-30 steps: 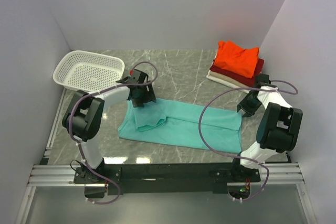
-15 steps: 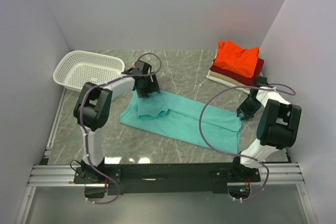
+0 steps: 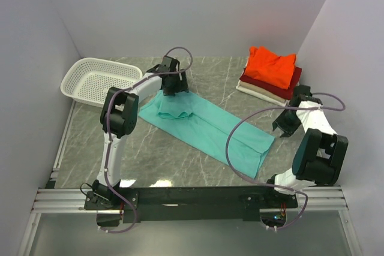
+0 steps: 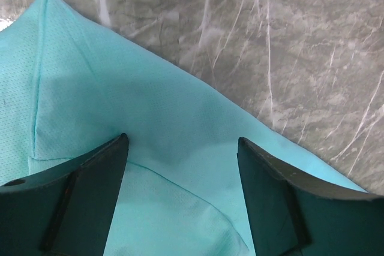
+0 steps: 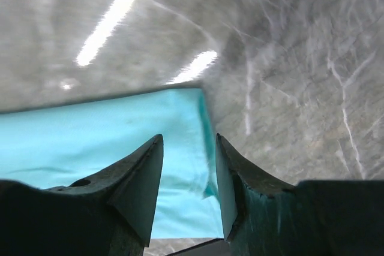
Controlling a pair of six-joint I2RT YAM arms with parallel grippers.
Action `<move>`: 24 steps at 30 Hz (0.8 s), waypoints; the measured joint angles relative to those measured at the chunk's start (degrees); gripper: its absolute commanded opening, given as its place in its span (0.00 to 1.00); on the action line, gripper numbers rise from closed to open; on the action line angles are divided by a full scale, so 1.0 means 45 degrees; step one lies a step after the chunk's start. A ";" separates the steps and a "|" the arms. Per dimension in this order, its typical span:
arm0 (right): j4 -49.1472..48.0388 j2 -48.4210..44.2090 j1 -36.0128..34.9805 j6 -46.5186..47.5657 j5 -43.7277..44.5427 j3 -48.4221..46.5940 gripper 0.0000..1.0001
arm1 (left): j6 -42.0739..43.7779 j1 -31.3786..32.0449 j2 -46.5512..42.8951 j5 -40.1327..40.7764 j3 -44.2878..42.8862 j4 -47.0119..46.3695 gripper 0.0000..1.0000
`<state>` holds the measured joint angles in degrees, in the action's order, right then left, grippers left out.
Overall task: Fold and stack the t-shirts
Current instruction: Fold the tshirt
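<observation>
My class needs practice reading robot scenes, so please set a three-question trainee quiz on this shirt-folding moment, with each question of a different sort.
1. Fill in: the left end effector is above the teal t-shirt with its jaws ____.
2. Which shirt tops the folded stack? A cream; B orange-red; C dark red.
3. True or false: the teal t-shirt lies on the folded stack.

Key: 1 open; 2 B; 3 false.

basket point(image 3: 99, 79): far left | spread t-shirt point(image 3: 210, 131): table point(image 3: 210, 79) centre | folded t-shirts point(image 3: 271, 71): stacked far right
</observation>
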<state>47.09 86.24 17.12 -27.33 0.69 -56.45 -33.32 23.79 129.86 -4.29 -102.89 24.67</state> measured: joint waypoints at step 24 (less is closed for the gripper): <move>-0.1384 0.2540 -0.4585 0.1098 -0.3215 -0.0656 0.45 | -0.2725 -0.0029 -0.4133 -0.1049 0.6071 -0.0665 0.85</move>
<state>40.86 97.67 -3.51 -22.39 -13.78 -59.40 -45.58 23.66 111.26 -9.02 -75.57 21.67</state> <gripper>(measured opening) 0.456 0.845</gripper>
